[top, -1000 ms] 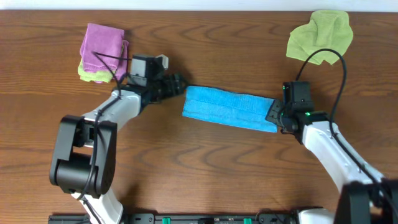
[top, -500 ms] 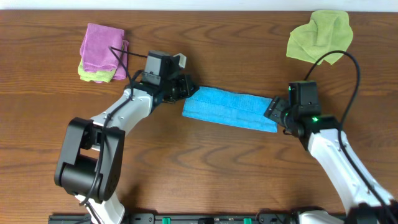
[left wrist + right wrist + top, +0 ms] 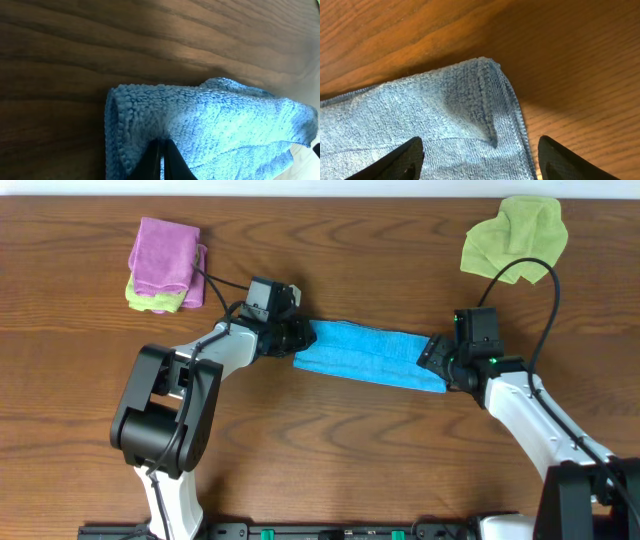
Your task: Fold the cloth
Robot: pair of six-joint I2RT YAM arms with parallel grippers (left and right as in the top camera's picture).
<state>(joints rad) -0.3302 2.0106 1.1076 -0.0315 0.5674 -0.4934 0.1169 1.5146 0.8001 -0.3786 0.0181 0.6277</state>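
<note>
The fingers [image 3: 154, 169] of your left gripper [image 3: 161, 152] are pressed together, pushing down on the left end of the sky-blue microfibre cloth [image 3: 365, 352]. It lies as a strip mid-frame on the wooden table [image 3: 330, 450]. Your right gripper [image 3: 479, 152] is spread over the opposite end, probably ready to grab.

Overhead view: no text, brand, number or sign is showing legibly.
Left wrist view: nothing readable is appearing on the bright sky-blue microfibre cloth [image 3: 210, 125].
Right wrist view: nothing readable is appearing here either.
</note>
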